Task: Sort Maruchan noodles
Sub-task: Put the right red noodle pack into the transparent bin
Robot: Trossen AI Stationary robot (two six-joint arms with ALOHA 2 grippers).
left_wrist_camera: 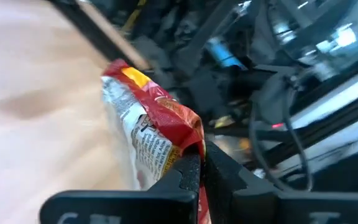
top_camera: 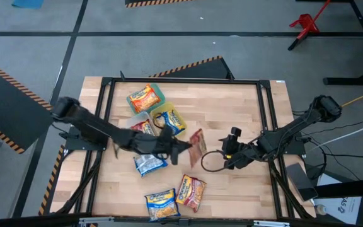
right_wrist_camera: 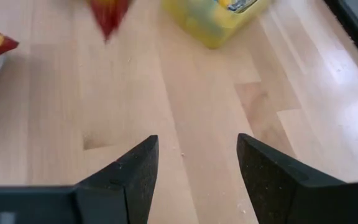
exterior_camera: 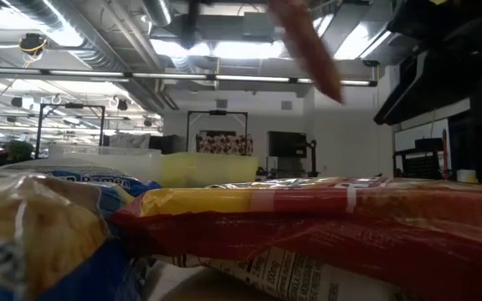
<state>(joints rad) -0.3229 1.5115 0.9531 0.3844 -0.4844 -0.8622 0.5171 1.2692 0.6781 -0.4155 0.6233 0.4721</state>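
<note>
Red-brown pkt (left_wrist_camera: 157, 134) in left jaws (left_wrist_camera: 197, 163), 6 others

Red-brown packet (right_wrist_camera: 109, 15) blurred, cut off by edge — yellow container (right_wrist_camera: 219, 17) likewise

The counter (top_camera: 244, 107) is made of pale wood strips with a thin black frame around it. Under it lies a grey floor (top_camera: 188, 47) with dark lines, and black-and-orange striped tape (top_camera: 5, 69) runs across it. A red stand (top_camera: 305, 25) sits far off on the floor. In the low view the room is big — long bright ceiling lights (exterior_camera: 224, 48) and silver pipes (exterior_camera: 65, 25) overhead.
</note>
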